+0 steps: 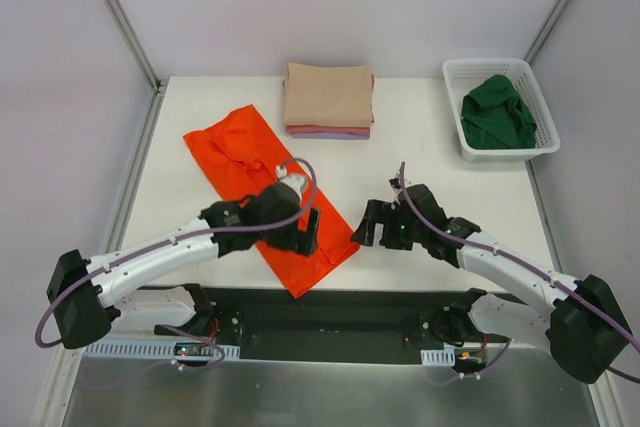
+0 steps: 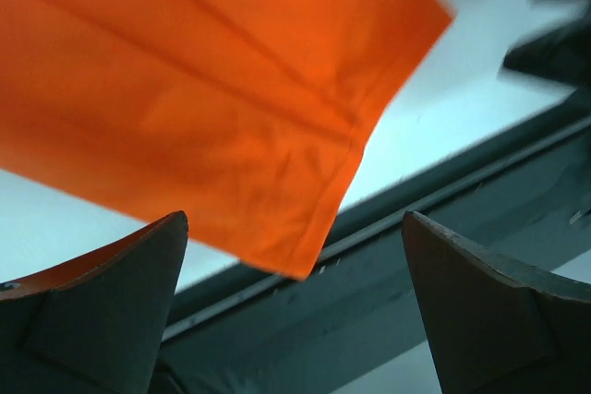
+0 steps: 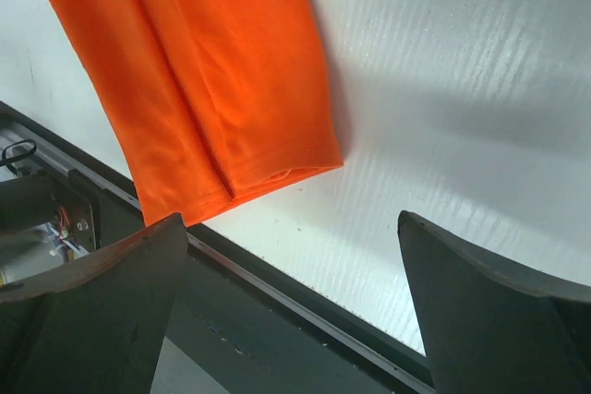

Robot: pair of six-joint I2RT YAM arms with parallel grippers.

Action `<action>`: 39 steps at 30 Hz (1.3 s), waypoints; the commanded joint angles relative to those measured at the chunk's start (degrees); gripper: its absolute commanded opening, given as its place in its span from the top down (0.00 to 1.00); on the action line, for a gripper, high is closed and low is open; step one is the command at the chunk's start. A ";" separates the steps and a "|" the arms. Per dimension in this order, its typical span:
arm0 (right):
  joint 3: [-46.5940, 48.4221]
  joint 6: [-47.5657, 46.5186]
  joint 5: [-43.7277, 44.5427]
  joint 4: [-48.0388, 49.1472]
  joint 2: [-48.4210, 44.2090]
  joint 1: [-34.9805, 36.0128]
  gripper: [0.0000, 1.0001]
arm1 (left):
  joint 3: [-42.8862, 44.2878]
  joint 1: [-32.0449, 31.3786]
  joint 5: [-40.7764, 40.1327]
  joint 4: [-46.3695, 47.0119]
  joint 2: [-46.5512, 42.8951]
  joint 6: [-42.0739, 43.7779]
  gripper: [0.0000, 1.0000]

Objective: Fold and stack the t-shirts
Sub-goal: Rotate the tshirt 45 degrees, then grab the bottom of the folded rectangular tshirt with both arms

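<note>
The bright orange t-shirt (image 1: pixel 250 172) lies folded lengthwise as a long strip, running diagonally from the back left of the table to its near edge. My left gripper (image 1: pixel 306 231) hovers open over the strip's near end. In the left wrist view the orange shirt (image 2: pixel 212 89) has its hem corner past the table's edge, with nothing between the left gripper's (image 2: pixel 295 256) fingers. My right gripper (image 1: pixel 371 226) stands open just right of that end, empty. The right wrist view shows the shirt's (image 3: pixel 212 80) folded hem ahead of the right gripper (image 3: pixel 291 265). A dark green t-shirt (image 1: pixel 498 112) lies crumpled in the basket.
A stack of folded shirts, beige (image 1: pixel 328 94) on top with pink and lavender edges below, sits at the back centre. A white mesh basket (image 1: pixel 455 112) stands at the back right. A dark rail (image 1: pixel 330 312) runs along the table's near edge.
</note>
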 commanded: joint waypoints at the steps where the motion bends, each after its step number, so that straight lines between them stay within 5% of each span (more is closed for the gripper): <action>1: 0.22 1.59 -2.50 -0.02 0.30 -0.26 0.01 | -6.47 -11.78 -5.89 -2.62 -0.77 -6.44 0.01; 9: 0.05 4.05 -7.86 5.95 7.69 -0.09 0.13 | -3.32 -23.06 -5.11 -3.16 12.66 -6.36 0.22; 31: -0.57 8.27 -10.33 15.89 19.55 1.23 0.33 | -0.59 -23.59 -12.57 -4.03 28.41 -4.69 0.61; 34: -0.22 8.28 -10.24 16.33 20.79 1.32 0.42 | 0.19 -23.50 -14.68 -4.56 29.64 -5.04 0.79; 36: -0.13 8.28 -9.28 16.50 21.40 1.32 0.44 | 0.81 -23.50 -15.39 -5.00 29.99 -5.13 1.00; 39: 0.05 7.58 -7.70 16.68 22.02 1.23 0.58 | 1.08 -23.59 -15.57 -5.35 29.90 -5.04 1.00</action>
